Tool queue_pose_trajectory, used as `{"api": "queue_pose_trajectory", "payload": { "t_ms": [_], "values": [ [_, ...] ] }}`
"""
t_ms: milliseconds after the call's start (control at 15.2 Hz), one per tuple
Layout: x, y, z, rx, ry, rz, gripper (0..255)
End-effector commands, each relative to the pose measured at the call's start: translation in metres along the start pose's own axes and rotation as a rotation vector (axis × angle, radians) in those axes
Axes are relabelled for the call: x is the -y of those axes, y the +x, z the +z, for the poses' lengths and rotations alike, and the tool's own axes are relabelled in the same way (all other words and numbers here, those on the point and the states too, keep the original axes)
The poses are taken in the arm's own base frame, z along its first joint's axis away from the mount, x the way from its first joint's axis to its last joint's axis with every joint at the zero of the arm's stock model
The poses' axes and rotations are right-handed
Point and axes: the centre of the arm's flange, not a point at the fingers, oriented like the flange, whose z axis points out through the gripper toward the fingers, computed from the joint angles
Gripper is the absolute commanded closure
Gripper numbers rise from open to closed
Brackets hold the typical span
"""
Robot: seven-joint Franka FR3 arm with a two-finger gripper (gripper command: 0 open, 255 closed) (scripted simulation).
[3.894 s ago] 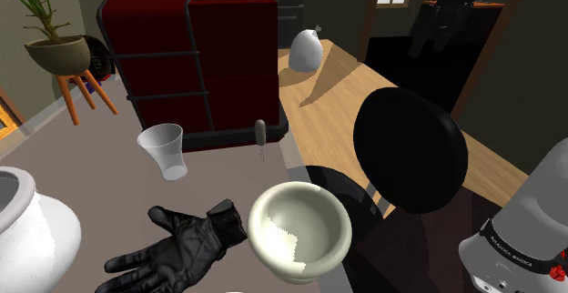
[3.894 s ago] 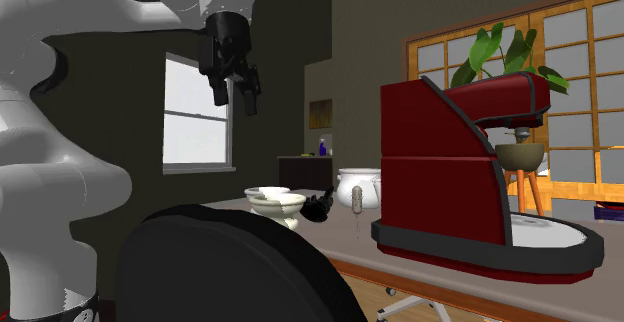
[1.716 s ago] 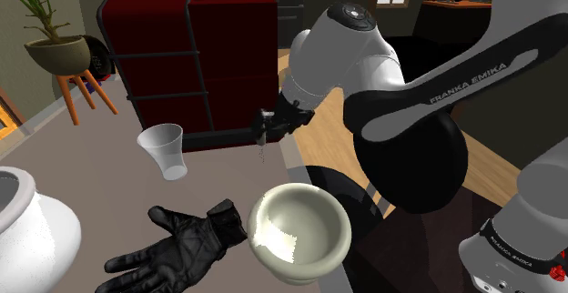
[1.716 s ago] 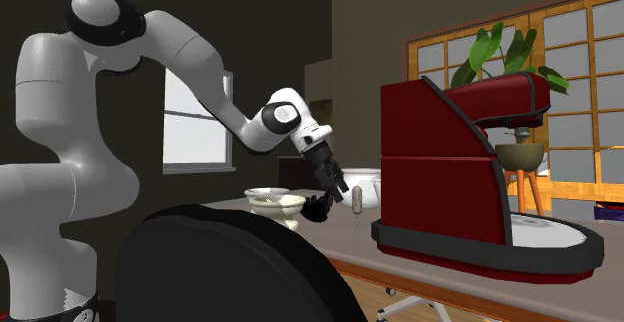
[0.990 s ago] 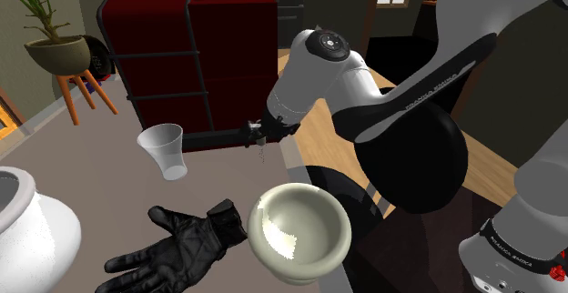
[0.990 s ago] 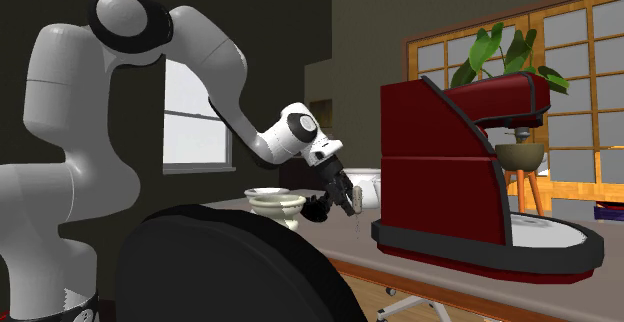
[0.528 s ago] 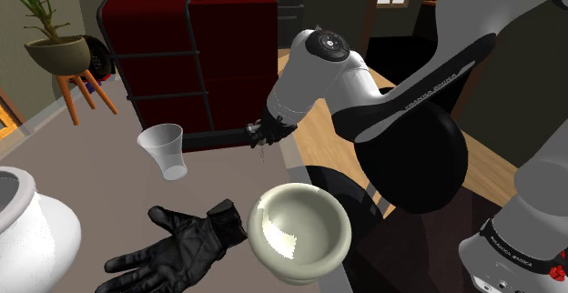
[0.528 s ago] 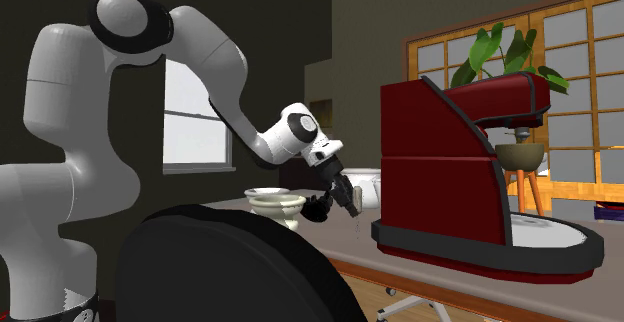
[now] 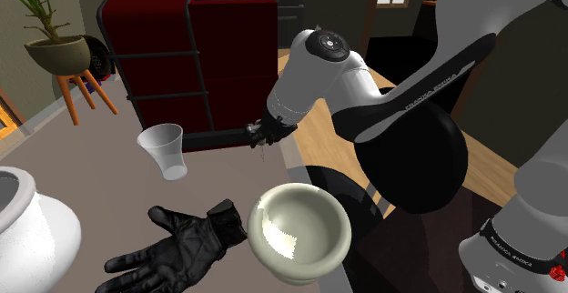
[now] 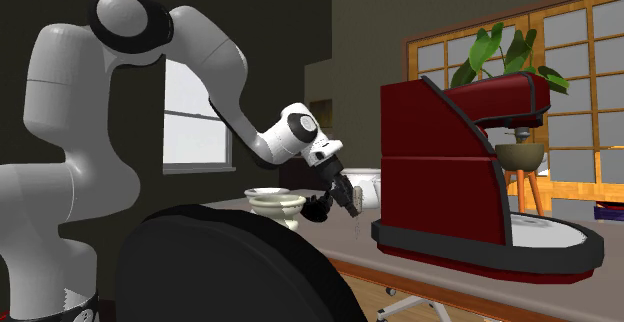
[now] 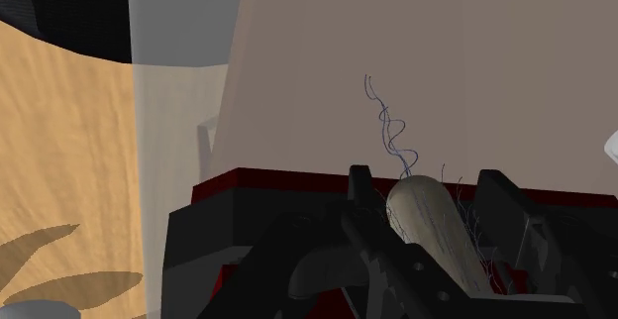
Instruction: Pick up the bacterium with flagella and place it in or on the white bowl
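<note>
Dim interior, bright window (image 10: 196, 120), pale glare inside the white bowl (image 9: 309, 229)

"FRANKA EMIKA" in dark letters along the white arm link (image 9: 430, 85); the same brand, small, on the arm's base (image 9: 511, 251)

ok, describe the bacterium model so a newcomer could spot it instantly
Find the big dark-red stand mixer on the grey-brown table. By the corner of its base nearer the white bowl is a small beige capsule-shaped bacterium, between the black end effector's open fingers. Unlike the clear cup and black glove nearby, it trails thin wavy threads.
</note>
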Motion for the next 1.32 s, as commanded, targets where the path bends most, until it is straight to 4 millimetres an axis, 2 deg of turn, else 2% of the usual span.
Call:
{"api": "queue_pose_trajectory", "payload": {
  "t_ms": [0, 1254],
  "values": [
    [0.001, 0.003, -0.004, 0.000, 0.000, 0.000, 255],
    [0.019, 0.053, -0.089, 0.000, 0.000, 0.000, 255]
  ]
}}
